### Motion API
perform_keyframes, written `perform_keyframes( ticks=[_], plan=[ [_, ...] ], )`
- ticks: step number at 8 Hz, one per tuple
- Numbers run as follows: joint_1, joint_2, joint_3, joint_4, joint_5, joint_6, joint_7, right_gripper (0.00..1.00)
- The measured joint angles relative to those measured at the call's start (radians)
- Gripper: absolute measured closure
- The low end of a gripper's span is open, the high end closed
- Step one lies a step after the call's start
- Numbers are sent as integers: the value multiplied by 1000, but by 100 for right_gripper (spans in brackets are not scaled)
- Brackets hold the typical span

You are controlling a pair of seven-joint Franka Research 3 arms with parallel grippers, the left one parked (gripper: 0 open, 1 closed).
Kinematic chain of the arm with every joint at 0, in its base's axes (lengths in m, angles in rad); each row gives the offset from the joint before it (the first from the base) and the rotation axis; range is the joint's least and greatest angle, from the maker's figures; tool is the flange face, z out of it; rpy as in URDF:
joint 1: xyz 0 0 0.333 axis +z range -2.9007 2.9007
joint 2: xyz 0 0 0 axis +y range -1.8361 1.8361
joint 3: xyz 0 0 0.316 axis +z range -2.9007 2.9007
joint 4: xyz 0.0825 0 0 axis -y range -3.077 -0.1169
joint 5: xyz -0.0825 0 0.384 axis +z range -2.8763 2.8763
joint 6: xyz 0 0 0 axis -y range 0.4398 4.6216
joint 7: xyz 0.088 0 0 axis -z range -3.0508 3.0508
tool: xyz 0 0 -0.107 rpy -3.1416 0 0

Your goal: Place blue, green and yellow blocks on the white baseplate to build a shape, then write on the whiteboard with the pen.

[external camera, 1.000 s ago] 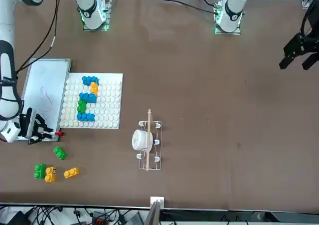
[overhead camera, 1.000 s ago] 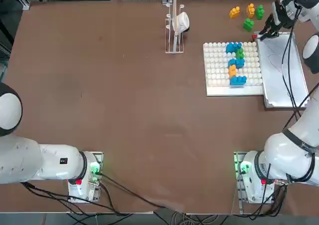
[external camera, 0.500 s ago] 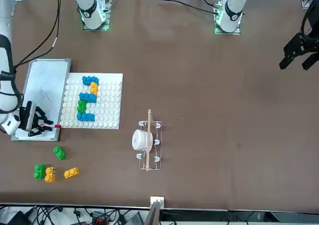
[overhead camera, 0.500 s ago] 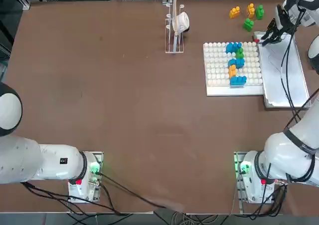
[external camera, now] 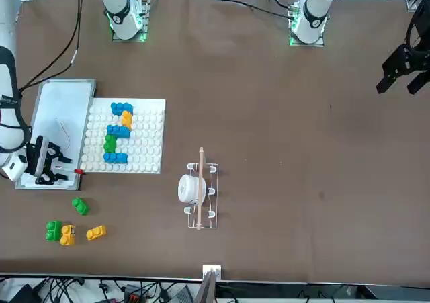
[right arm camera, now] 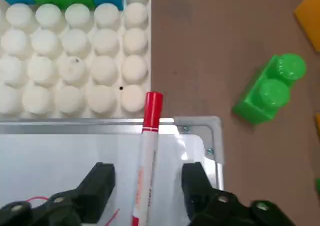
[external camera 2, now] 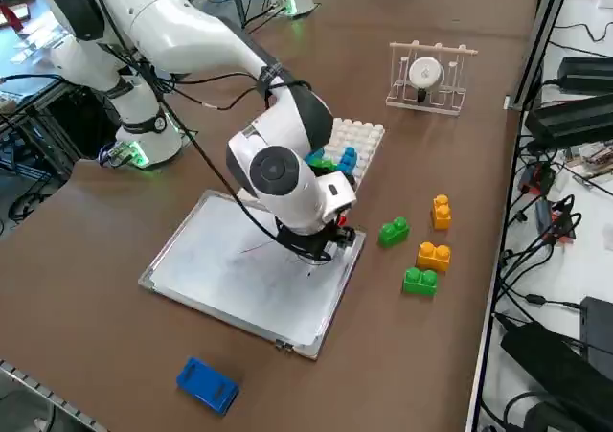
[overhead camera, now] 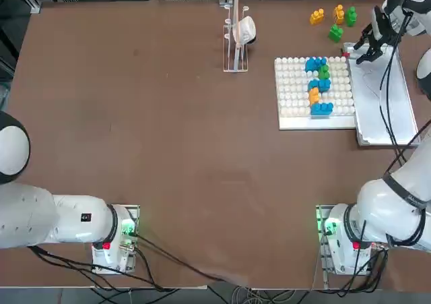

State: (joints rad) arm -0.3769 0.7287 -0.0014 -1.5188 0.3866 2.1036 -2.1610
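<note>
Since a second ago: right hand (right arm camera: 145, 186) has released pen (right arm camera: 146, 151), fingers now spread wide.

Wrist view: pen lies flat between fingers, untouched, red cap over whiteboard (right arm camera: 60, 161) frame, pointing at white baseplate (right arm camera: 75, 70).

Top view: hand (overhead camera: 367, 48) over whiteboard's far corner beside baseplate.

Front view: loose blocks (external camera: 72, 222) on worktop (external camera: 269, 148).

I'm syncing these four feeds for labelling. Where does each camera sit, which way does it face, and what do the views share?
Top: overhead, looking down; both arm bases at the bottom.
Front: across the table, facing the robot; right gripper at left.
Right side: raised, looking diagonally down; right arm over the whiteboard.
Right wrist: on the wrist, looking past open fingers at the pen lying on the whiteboard corner.
Shared: white baseplate, whiteboard and green block appear in all.
</note>
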Motion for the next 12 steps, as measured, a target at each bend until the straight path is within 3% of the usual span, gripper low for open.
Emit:
perform_keyframes(
  ticks=[1,5,9,12],
  plan=[
    [2,-19,1,6,0,1,14,0],
    [40,-192,2,15,-12,-109,231,0],
    [162,-438,-19,14,-183,-326,657,0],
    [243,-545,-18,11,-237,-409,977,0]
  ],
)
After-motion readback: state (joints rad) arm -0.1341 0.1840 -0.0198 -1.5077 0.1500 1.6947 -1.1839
